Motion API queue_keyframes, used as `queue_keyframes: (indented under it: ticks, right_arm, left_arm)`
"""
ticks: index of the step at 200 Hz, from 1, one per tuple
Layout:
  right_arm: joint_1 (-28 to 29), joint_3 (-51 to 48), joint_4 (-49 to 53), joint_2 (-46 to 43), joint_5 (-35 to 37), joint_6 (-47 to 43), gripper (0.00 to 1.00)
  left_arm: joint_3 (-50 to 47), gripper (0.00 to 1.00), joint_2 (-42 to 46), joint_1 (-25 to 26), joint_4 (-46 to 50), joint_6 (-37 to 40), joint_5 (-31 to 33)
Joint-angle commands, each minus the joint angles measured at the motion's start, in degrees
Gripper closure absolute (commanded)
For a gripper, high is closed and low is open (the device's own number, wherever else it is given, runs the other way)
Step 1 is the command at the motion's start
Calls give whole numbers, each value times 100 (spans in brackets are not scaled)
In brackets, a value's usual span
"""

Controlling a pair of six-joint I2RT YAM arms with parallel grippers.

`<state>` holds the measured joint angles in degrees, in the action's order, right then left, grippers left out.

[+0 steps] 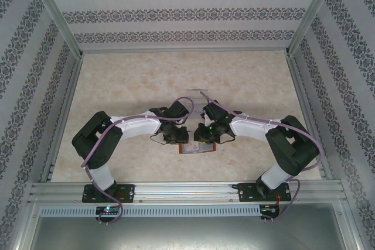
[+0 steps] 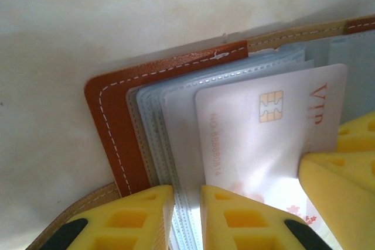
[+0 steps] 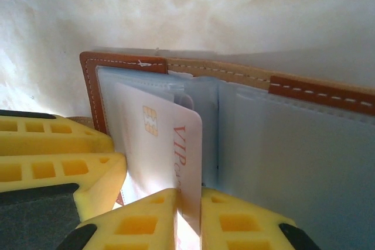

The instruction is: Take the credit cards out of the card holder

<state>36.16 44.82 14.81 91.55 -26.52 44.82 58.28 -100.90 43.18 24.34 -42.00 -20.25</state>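
At bottom centre, my right claw [image 3: 188, 202] is open around the pale card [image 3: 153, 144], its length running up into the holder [image 3: 304, 89] my left claw [image 2: 186, 204] clamps.

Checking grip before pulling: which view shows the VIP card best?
Left wrist: the VIP card faces it, chip and lettering plain. Right wrist sees it slanted between its jaws; top external, too small to tell.

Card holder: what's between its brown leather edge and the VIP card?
Layered translucent sleeves, in the left wrist view, separate credit card from card holder cover.
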Motion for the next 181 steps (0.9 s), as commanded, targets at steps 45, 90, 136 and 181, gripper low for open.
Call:
queue_keyframes:
  ticks: [45,90,136,181]
  right_arm:
    - [-83,-145,-59,-211,-46,52,81]
    - [-134,-245,-252,-258,-182,148,79]
    - [-166,-340,-473,-273,-330,215,83]
    - [-194,-377,-598,-169,-380,242,83]
  left_arm:
    - [70,78,-328,143,448,222,153]
    - [100,78,-357,165,526,252,221]
    - [105,78,-362,184,558,254,242]
    - [143,78,-369,198,591,256,249]
